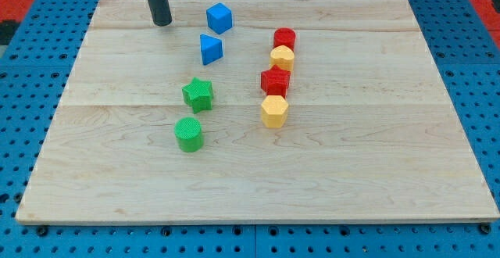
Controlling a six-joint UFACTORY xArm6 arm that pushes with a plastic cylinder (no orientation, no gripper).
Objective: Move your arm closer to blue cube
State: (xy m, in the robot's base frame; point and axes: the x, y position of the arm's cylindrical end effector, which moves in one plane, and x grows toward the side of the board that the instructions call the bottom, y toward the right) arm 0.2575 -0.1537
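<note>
The blue cube sits near the view's top, left of centre, on the wooden board. My tip rests on the board to the cube's left, about a cube's width and a half away, not touching it. A blue triangular block lies just below the cube.
A green star and a green cylinder lie below the blue blocks. To the right stands a column: a red cylinder, a yellow block, a red block, a yellow hexagon. Blue pegboard surrounds the board.
</note>
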